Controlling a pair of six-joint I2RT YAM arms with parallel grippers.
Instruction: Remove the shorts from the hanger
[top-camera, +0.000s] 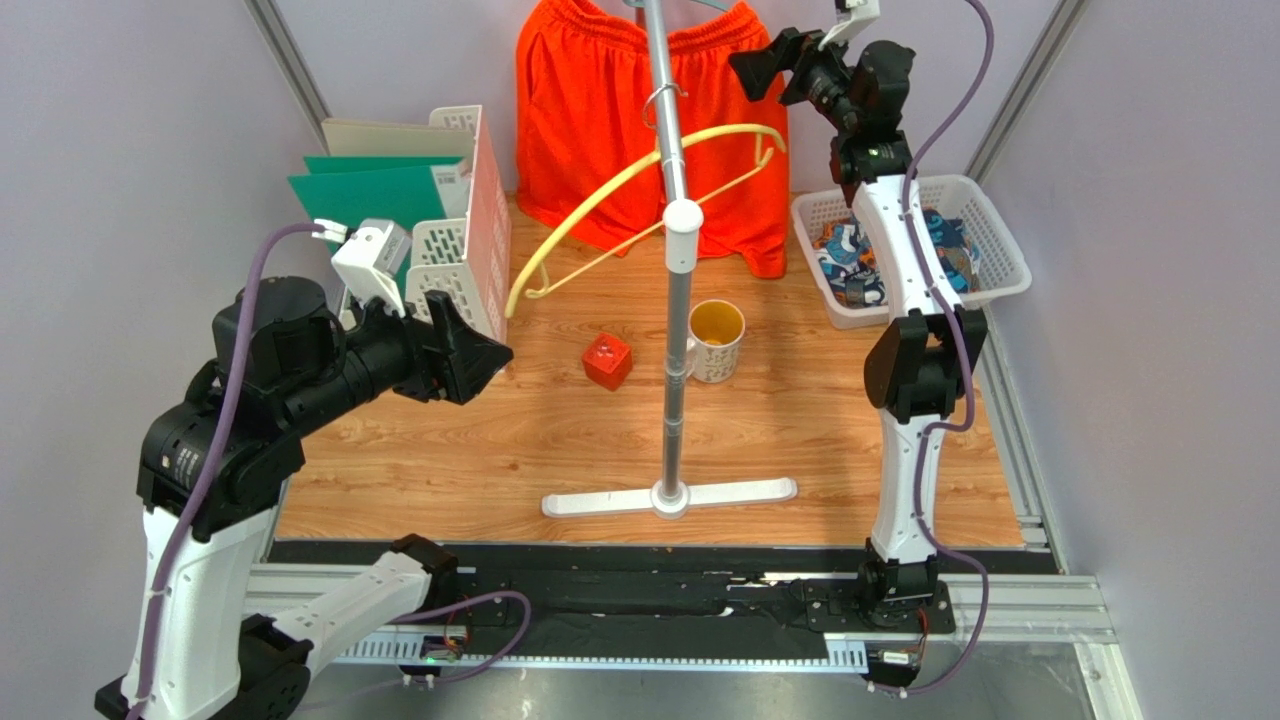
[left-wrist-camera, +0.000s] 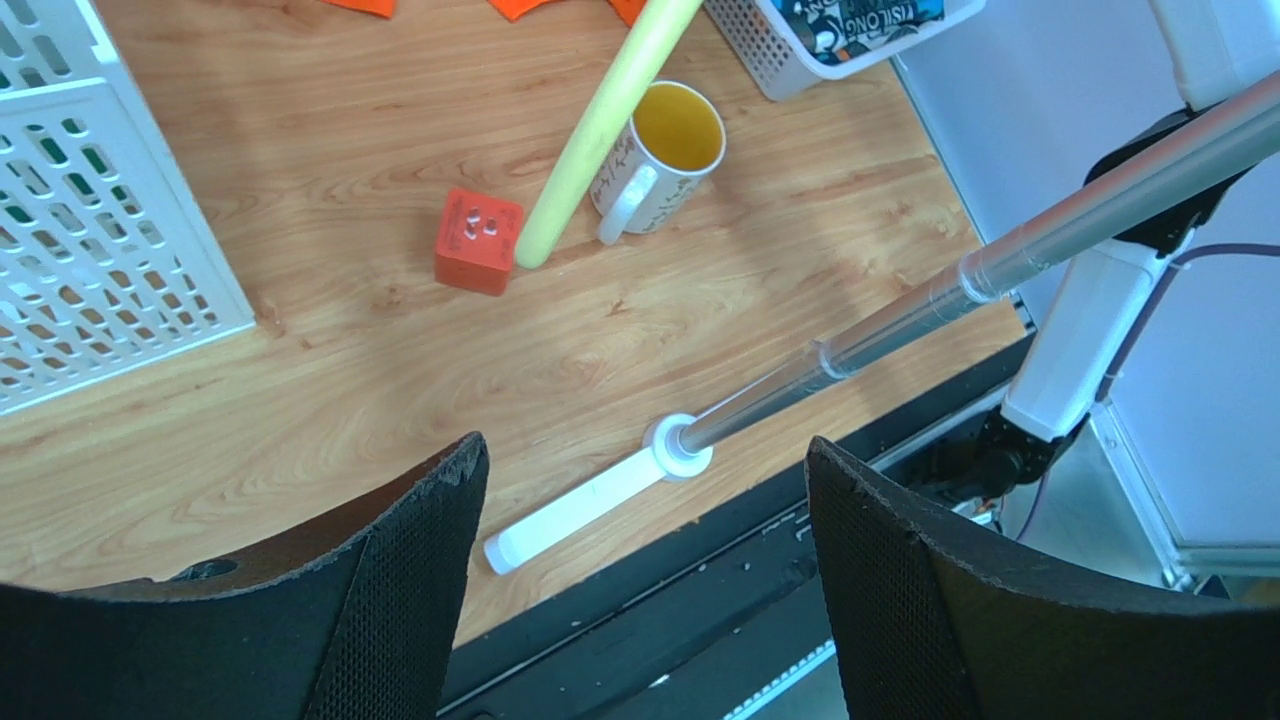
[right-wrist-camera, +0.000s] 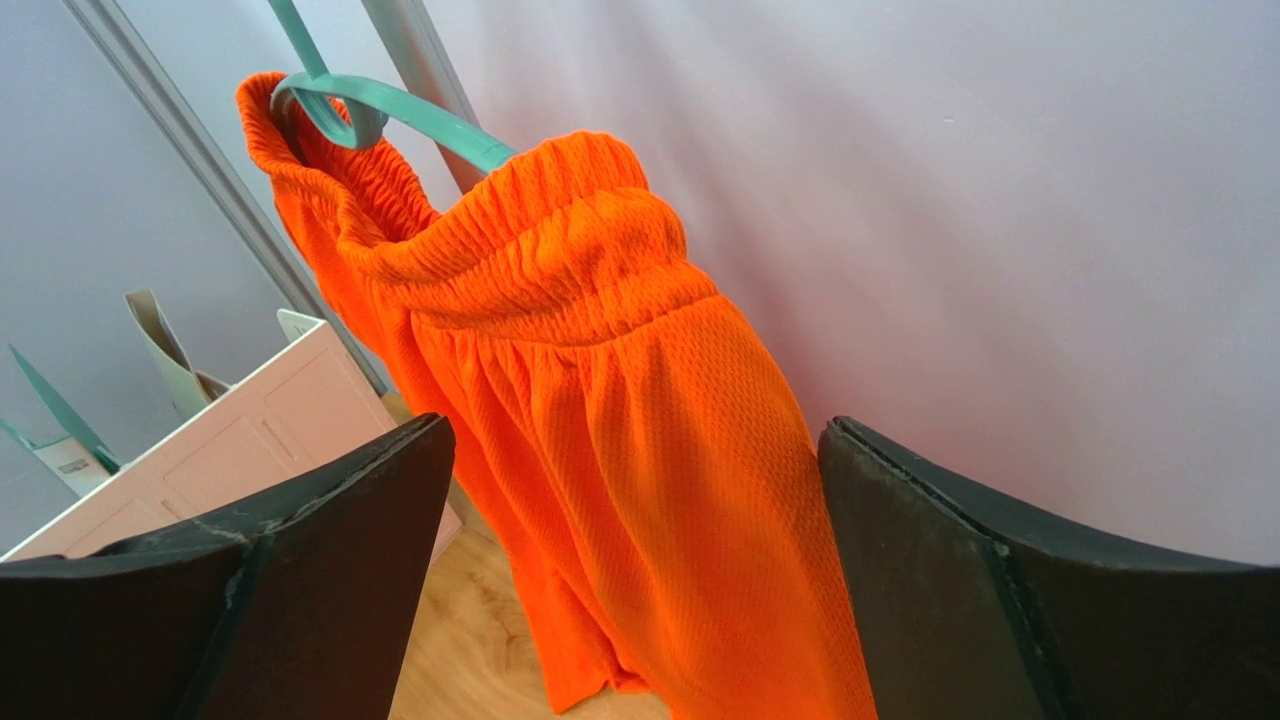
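Tabletop (top-camera: 451, 450) of pale wood carries a tall garment stand (top-camera: 672, 300) on a white cross foot. Behind its pole, at the far wall, the orange shorts (top-camera: 586, 120) hang by their gathered waistband over a teal hanger (right-wrist-camera: 406, 113), legs dropping straight down. This pair is not yet off. A white crate (top-camera: 473, 225) with green folders sits far left, and a white basket (top-camera: 999, 248) far right holds the printed shorts (top-camera: 857, 263), lying loose with no hanger on them. A bare yellow hanger (top-camera: 601, 210) tilts from a hook partway up the pole. The right end effector (top-camera: 763, 68) is raised beside the waistband's right end with its jaws spread wide and nothing between them. In its wrist view the cloth fills the gap but touches neither finger. The left end effector (top-camera: 489, 353) hovers high beside the crate, also spread and empty, well apart from the stand. The main risk, as I judge it, is that a downward pull on the elastic would drag the teal hanger along instead of sliding the cloth off, since nothing braces the hanger or the pole. That could unhook the hanger or rock the stand toward the mug (top-camera: 715, 339) and red cube (top-camera: 607, 362) beside its pole. A shallow pinch on the mesh may also slip free.
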